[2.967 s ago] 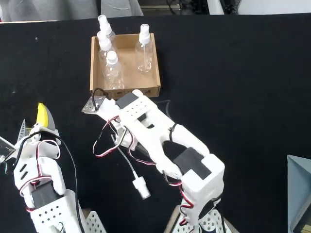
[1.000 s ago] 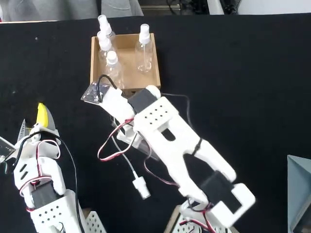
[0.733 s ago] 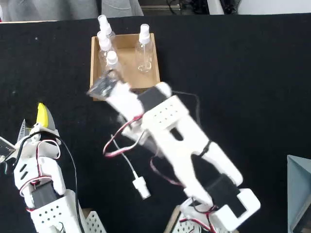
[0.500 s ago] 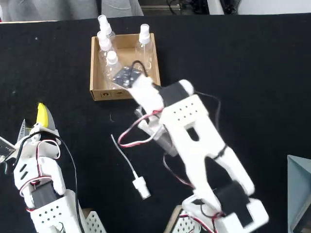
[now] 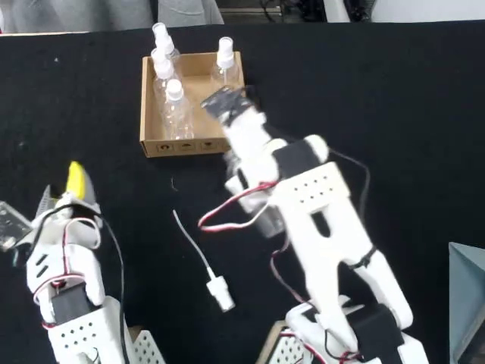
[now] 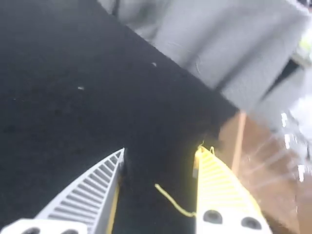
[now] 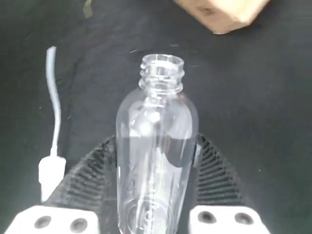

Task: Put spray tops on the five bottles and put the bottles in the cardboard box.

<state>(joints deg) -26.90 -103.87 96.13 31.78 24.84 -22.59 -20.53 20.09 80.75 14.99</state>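
A black table is seen, with grey cloth along its far edge. At the left, the left gripper is held low over bare table, its fingers spread apart with nothing between them, well apart from everything else. Farther along, a cardboard box is set toward the far side, and four bottles with spray tops already fitted are stood in it, three at its left side and one at its right. A loose spray top is left lying on the table on the near side of the box, its long tube stretched out toward the box. To the right of it, the fifth bottle is clamped by its body between the fingers of the right gripper, with the open neck pointed toward a corner of the box.

The step in hand is judged to be capping. If the bottle is taken to the box as it is, it will be boxed without a top. The smooth clear body could slip or twist in the grip once a top is pressed on. The thin tube could be bent or could miss the narrow neck if it is brought in at an angle.
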